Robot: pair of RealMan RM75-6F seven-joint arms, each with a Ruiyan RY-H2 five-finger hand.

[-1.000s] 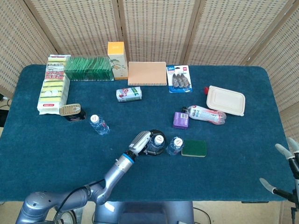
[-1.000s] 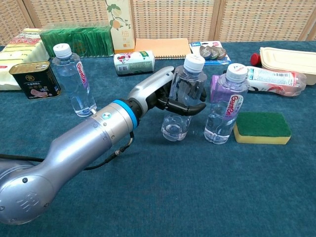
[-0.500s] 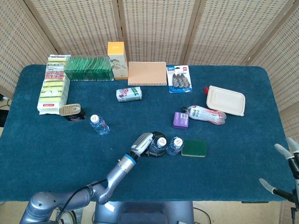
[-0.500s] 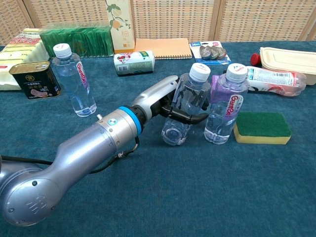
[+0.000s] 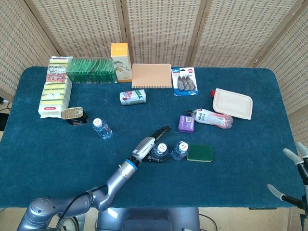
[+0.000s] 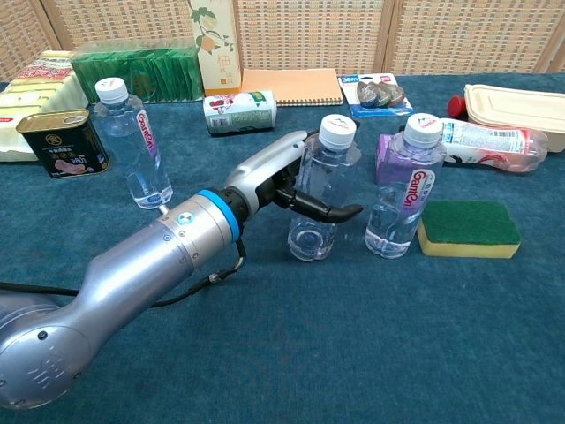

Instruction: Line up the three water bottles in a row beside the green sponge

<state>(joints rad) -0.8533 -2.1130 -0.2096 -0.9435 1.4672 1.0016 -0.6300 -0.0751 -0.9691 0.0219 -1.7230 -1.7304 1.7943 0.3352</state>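
Left hand [image 6: 296, 187] fingers spread around second clear plastic water bottle [image 6: 320, 190], grip apparently released. Risk judged: bottle clipped on withdrawal, toppled into neighbouring bottle [image 6: 402, 185] beside green sponge [image 6: 468, 227].

Clear glossy plastic bottles [image 6: 320, 199], matt green sponge [image 6: 468, 227], napped blue cloth [image 6: 353, 353].

Three upright water bottles: one far left [image 6: 132, 141], one in the middle [image 6: 320, 190], one beside the sponge [image 6: 402, 185]. One green sponge [image 6: 468, 228]. A fourth bottle lies on its side [image 6: 490, 144]. One tin can [image 6: 57, 141], one lying drink can [image 6: 238, 112], one notebook [image 5: 151, 75], one tall carton [image 5: 121, 62], one lidded food box [image 5: 233, 103], one small purple box [image 5: 186, 123], one blister pack [image 5: 185, 81], one green packet [image 5: 91, 70], one pack of sponges [image 5: 55, 91].
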